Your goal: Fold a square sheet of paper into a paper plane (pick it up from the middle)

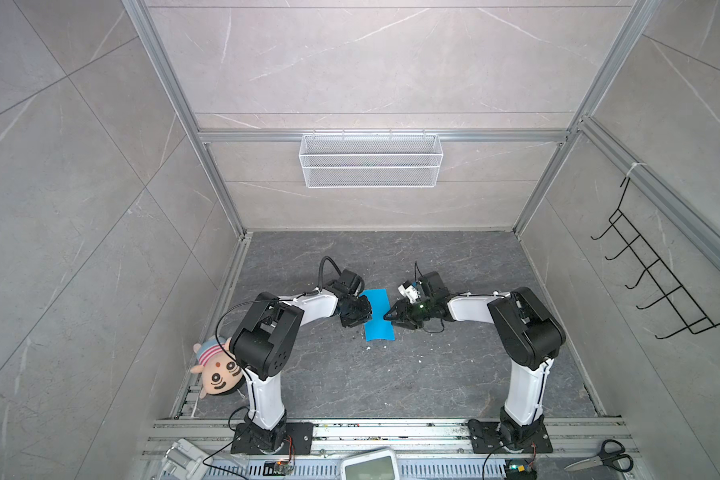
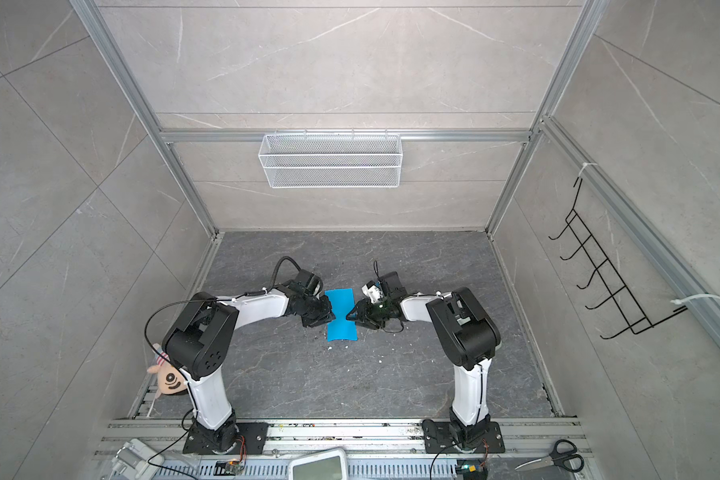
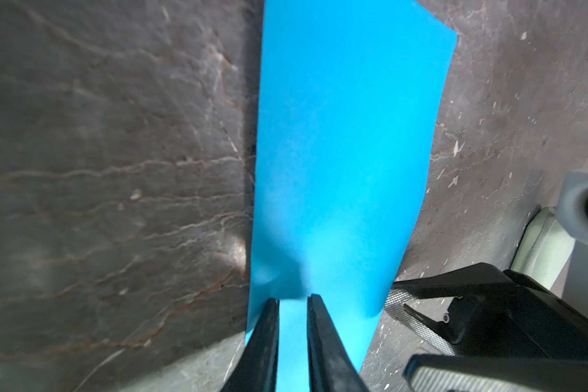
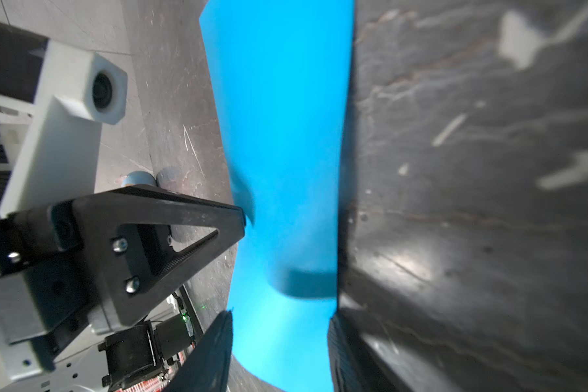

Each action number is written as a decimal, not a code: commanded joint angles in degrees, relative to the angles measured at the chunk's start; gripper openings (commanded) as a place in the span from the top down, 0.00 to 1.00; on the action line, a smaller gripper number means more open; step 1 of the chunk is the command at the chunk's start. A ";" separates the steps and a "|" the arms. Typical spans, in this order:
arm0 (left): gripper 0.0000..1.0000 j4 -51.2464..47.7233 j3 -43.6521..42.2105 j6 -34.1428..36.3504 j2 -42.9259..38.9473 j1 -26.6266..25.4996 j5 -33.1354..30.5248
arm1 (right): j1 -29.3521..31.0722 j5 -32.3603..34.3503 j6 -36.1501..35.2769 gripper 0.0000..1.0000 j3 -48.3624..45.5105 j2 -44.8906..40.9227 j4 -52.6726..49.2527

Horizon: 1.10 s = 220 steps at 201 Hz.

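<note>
- Top views, both: the blue sheet of paper (image 1: 378,314) lies mid-way across the dark stone table (image 1: 391,374), between the two arms. It reads as a tall, narrow strip, drawn in at the waist. I cannot tell whether it is folded over or only bowed.
- Same views: the left gripper (image 1: 366,316) meets the sheet's left edge at mid-height, and the right gripper (image 1: 388,316) meets the right edge opposite. The tips point at each other across the paper.
- Left wrist view: the fingers (image 3: 269,325) are nearly together, with only a narrow slot between them and blue paper showing in the slot. The paper just past the tips is dimpled and shadowed. I cannot tell whether the sheet is actually clamped.
- Right wrist view: the fingers (image 4: 218,342) stand well apart, roughly half spread, and paper fills the gap between them. I see them holding nothing. A dark, shadowed bulge sits in the sheet just ahead of the tips.
- Right wrist view again: the left gripper's tip touches the sheet's edge side-on, and the edge curls slightly there.
- Elsewhere in a top view, all well apart from the paper: a plush doll (image 1: 219,370) by the left arm, scissors (image 1: 603,457) on the near rail at right, and a wire basket (image 1: 371,160) on the back wall.
</note>
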 commanded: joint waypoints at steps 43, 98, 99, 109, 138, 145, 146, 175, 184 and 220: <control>0.84 -3.78 -2.53 4.57 3.61 0.13 -3.60 | -0.59 5.15 -2.02 0.50 0.88 -0.47 -3.32; 0.87 -3.60 -3.53 5.54 4.07 0.51 -3.94 | -0.54 0.45 -2.13 0.51 2.86 2.67 -3.47; 0.87 -3.60 -3.56 5.54 4.12 0.47 -3.91 | -0.56 0.36 -2.12 0.51 2.84 2.64 -3.42; 0.87 -3.76 -3.50 5.37 4.25 0.48 -4.04 | -0.57 -0.94 -1.50 0.51 2.67 2.62 -2.50; 0.87 -4.21 -3.50 4.90 4.43 0.58 -4.77 | -0.63 -3.84 0.87 0.51 1.97 1.78 0.62; 0.87 -4.48 -3.45 4.85 4.42 0.68 -4.92 | -0.66 -4.45 1.42 0.51 1.76 1.46 1.37; 0.87 -4.48 -3.48 4.80 4.42 0.69 -4.93 | -0.66 -4.51 1.46 0.51 1.67 1.43 1.50; 0.87 -4.75 -3.50 4.78 4.47 0.79 -5.25 | -0.69 -5.14 2.20 0.52 1.24 0.48 2.33; 0.87 -4.87 -3.50 4.76 4.51 0.82 -5.30 | -0.69 -3.38 0.92 0.52 1.24 -0.02 0.23; 0.87 -4.86 -3.61 4.83 4.55 0.79 -5.16 | -0.67 2.77 -3.48 0.50 -0.95 -3.95 -6.78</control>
